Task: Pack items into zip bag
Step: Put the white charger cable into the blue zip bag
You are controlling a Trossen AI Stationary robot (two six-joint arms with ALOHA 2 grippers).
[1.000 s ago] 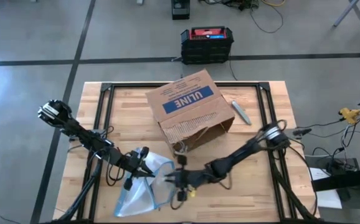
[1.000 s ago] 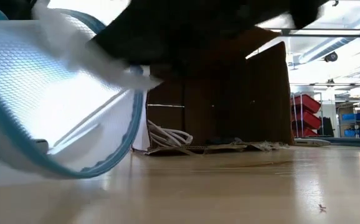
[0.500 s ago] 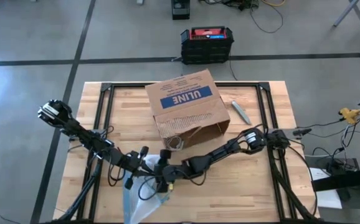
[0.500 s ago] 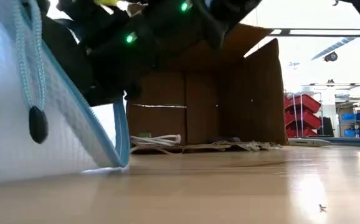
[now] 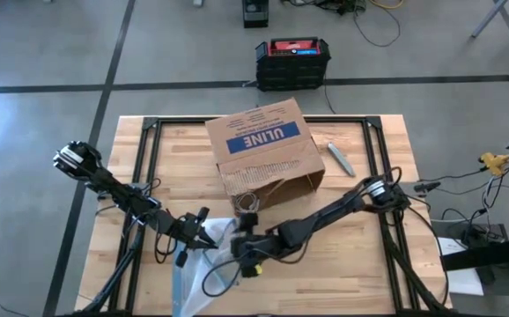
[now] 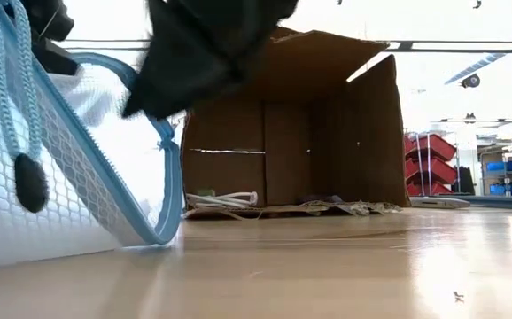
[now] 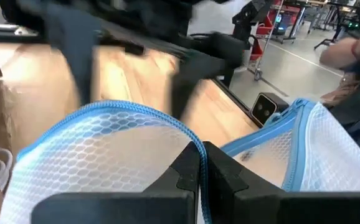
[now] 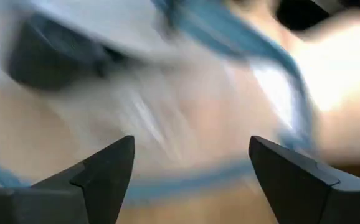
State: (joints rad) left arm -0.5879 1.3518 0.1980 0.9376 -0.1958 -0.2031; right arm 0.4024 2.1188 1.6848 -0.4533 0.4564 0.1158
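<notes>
1 zip bag [image 5: 203, 269] is lying near the front edge of the table [image 5: 369, 264], its clear mesh-patterned body edged by a blue zip strip, and its mouth is standing open. 1 brown cardboard box [image 5: 268, 154] is lying on its side behind the bag, open toward the front, with 1 coil of pale cord [image 6: 223, 200] resting just inside it. 1 slim grey tool [image 5: 340, 158] is lying on the table just right of the box. 2 arms are reaching toward the bag. The left pincer [image 5: 203, 239] is pinching the bag's blue-edged rim with its fingers [image 7: 186, 174] pressed fully together, holding that side of the mouth up off the table. The right pincer [image 5: 246, 255] is hovering just beside the bag's open mouth with its 2 fingers [image 8: 108, 177] spread wide apart and nothing showing between them. In the low view the zip cord with 1 dark pull tab [image 6: 31, 183] is hanging down the bag's side. Whether any small items are lying inside the bag cannot be told.
</notes>
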